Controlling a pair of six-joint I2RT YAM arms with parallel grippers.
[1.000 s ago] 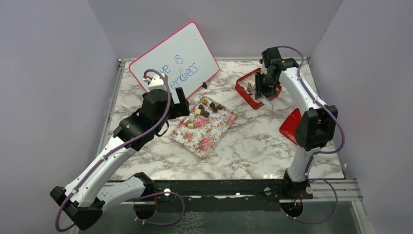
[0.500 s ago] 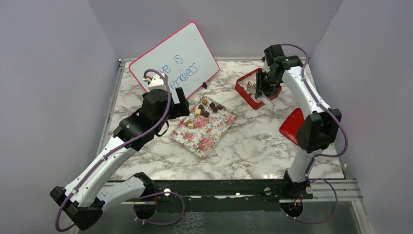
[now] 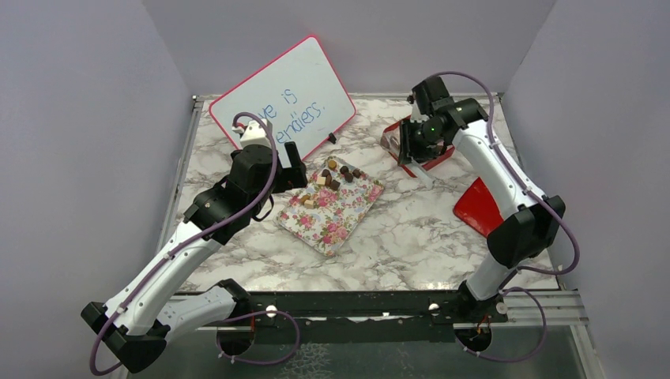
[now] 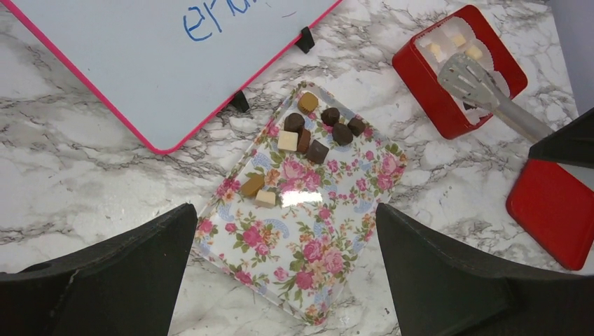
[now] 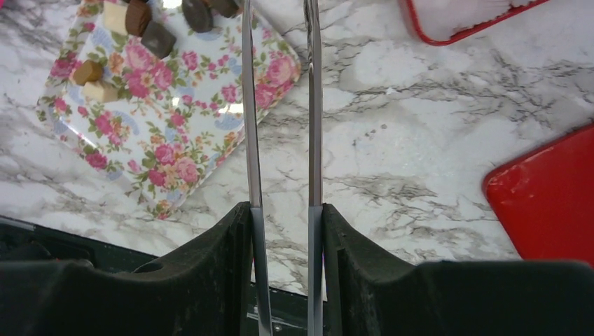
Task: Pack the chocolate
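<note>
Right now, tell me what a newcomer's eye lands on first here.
The floral tray lies in the middle, with chocolate clustered at its far end. At back left leans a pink-framed whiteboard. At far right, the right gripper holds metal tongs at a red box.

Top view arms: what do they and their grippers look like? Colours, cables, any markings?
The left arm and right arm have white links, black joint housings and a purple cable looped along each. The left gripper and right gripper have broad matte-black fingers. A green light glows near the right wrist. No markings visible.
</note>
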